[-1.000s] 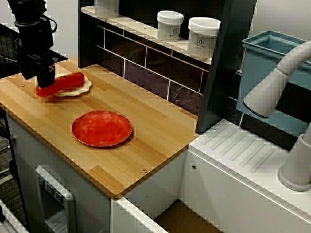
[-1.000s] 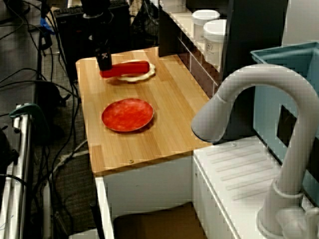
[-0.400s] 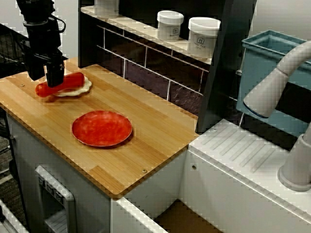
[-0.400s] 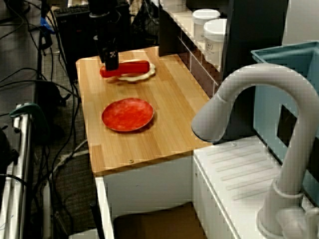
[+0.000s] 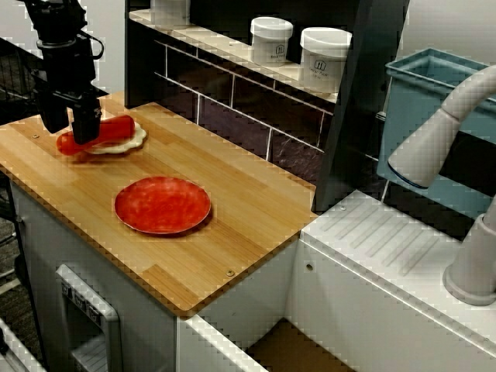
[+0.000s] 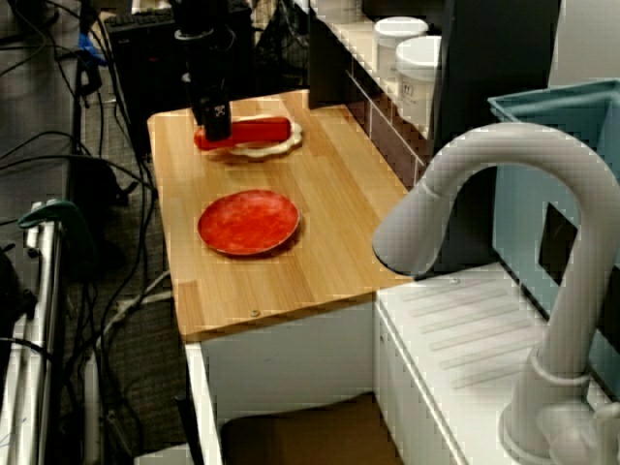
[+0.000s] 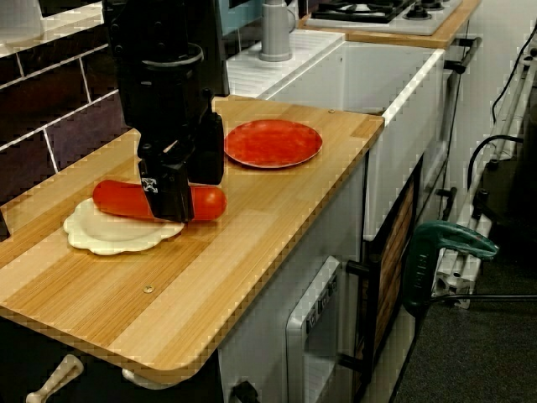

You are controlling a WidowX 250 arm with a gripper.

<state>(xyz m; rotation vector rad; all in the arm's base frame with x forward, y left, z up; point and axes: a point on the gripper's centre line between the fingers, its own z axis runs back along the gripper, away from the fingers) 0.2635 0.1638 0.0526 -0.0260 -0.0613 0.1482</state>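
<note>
Red sausage (image 7: 122, 200): elongated, glossy, lying flat on cream scalloped plate (image 7: 109, 238), crosswise between the spread jaws.

Wooden counter (image 5: 248, 209) with red plate (image 5: 163, 204) and cream scalloped dish (image 7: 109, 237).

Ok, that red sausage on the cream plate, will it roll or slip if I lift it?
Probably prone to rolling: the red sausage is round and smooth, lying across the shallow cream plate. Its smooth skin may slip in the hand straddling it. It overhangs the plate without sagging, so likely fairly stiff.
</note>
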